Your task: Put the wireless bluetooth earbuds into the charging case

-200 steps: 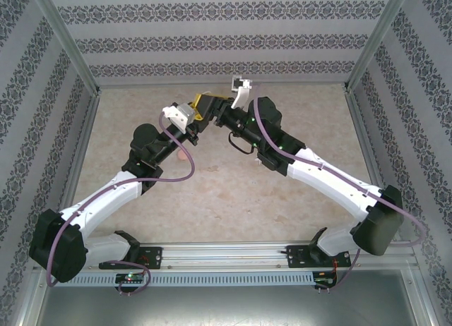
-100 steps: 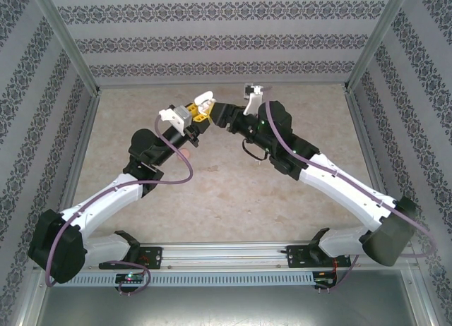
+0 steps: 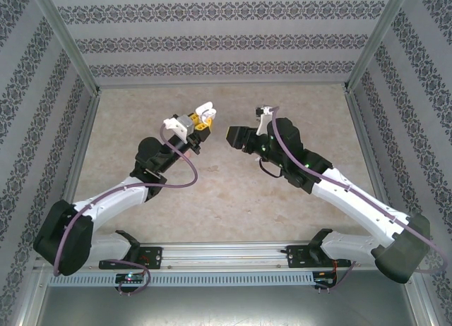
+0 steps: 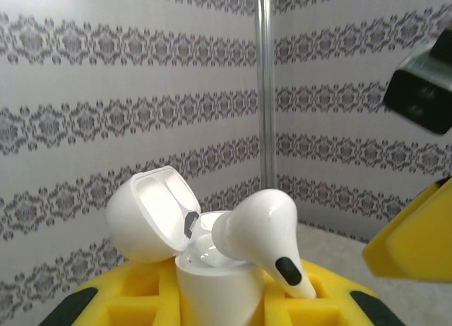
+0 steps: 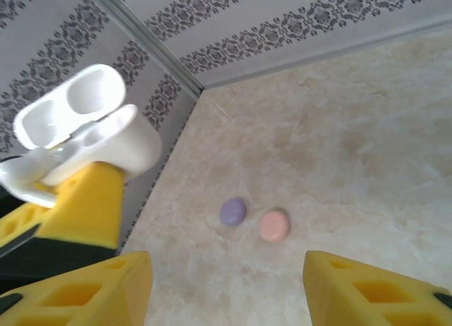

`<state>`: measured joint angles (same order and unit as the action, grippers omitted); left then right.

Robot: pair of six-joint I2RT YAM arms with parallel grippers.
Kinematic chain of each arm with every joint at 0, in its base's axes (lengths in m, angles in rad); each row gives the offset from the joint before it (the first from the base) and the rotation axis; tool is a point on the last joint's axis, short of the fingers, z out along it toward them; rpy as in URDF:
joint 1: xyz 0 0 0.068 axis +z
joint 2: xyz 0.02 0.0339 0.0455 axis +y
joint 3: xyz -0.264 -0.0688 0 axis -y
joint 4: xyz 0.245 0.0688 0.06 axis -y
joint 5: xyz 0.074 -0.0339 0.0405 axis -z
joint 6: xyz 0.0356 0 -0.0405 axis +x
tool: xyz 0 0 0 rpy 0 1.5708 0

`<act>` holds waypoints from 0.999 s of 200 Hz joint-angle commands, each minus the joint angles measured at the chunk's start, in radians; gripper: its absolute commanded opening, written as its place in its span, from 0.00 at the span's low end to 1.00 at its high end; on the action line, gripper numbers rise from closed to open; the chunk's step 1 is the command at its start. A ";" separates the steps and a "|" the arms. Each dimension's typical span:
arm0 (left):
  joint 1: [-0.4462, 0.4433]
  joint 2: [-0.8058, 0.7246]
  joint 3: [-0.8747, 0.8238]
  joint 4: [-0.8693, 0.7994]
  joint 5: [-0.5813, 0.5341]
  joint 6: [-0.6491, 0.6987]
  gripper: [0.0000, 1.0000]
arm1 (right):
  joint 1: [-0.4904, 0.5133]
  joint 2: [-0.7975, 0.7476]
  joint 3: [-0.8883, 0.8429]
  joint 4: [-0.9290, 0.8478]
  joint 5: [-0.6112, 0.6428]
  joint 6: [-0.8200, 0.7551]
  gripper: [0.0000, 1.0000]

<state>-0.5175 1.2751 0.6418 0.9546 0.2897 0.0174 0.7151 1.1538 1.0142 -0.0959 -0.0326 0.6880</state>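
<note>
The charging case sits between the fingers of the left gripper, raised above the counter, with its lid tipped back to the left. An earbud lies slanted on the case's open mouth, stem pointing down to the right. The right gripper stands to its right, apart. On the counter, well away from the wall corner, the left small case and the right small case lie side by side.

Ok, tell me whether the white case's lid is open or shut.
Open. The lid is swung back off the white case, hollow inside showing, a white earbud tilted at its mouth.
</note>
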 commanded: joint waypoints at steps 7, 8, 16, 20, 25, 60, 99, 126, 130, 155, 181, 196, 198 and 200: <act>-0.006 0.051 -0.034 0.119 -0.013 -0.022 0.00 | -0.009 -0.015 -0.012 -0.004 -0.028 -0.070 0.58; -0.006 0.055 -0.036 0.121 -0.013 -0.022 0.00 | -0.009 -0.015 -0.012 -0.002 -0.030 -0.073 0.58; -0.006 0.075 -0.047 0.141 -0.013 -0.026 0.00 | -0.009 -0.007 -0.008 -0.001 -0.042 -0.092 0.57; -0.007 0.083 -0.052 0.151 -0.010 -0.029 0.00 | -0.009 -0.003 -0.005 0.001 -0.049 -0.105 0.57; -0.007 0.096 -0.057 0.161 -0.008 -0.032 0.00 | -0.009 0.002 -0.001 0.003 -0.060 -0.121 0.57; -0.005 0.165 -0.065 0.210 0.009 -0.054 0.00 | -0.036 0.055 0.042 0.006 -0.133 -0.202 0.55; -0.006 0.231 -0.053 0.232 0.012 -0.068 0.00 | -0.098 0.103 0.048 -0.009 -0.124 -0.169 0.54; -0.006 0.283 -0.057 0.262 0.020 -0.085 0.00 | -0.156 0.127 -0.036 0.026 -0.123 -0.097 0.53; -0.006 0.291 -0.057 0.265 0.020 -0.087 0.00 | -0.159 0.127 -0.051 0.041 -0.123 -0.091 0.53; -0.007 0.328 -0.067 0.288 0.021 -0.099 0.00 | -0.158 0.124 -0.105 0.090 -0.122 -0.066 0.52; -0.006 0.345 -0.070 0.300 0.032 -0.121 0.00 | -0.155 0.119 -0.123 0.149 -0.182 -0.077 0.52; -0.006 0.345 -0.069 0.305 0.041 -0.131 0.00 | -0.154 0.121 -0.123 0.188 -0.228 -0.076 0.52; -0.006 0.346 -0.070 0.305 0.041 -0.132 0.00 | -0.153 0.121 -0.123 0.195 -0.233 -0.074 0.52; -0.007 0.344 -0.068 0.304 0.042 -0.133 0.00 | -0.152 0.121 -0.123 0.199 -0.238 -0.073 0.52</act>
<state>-0.5171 1.6215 0.5777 1.1610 0.2989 -0.0757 0.5541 1.2797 0.8928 -0.0174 -0.1879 0.6018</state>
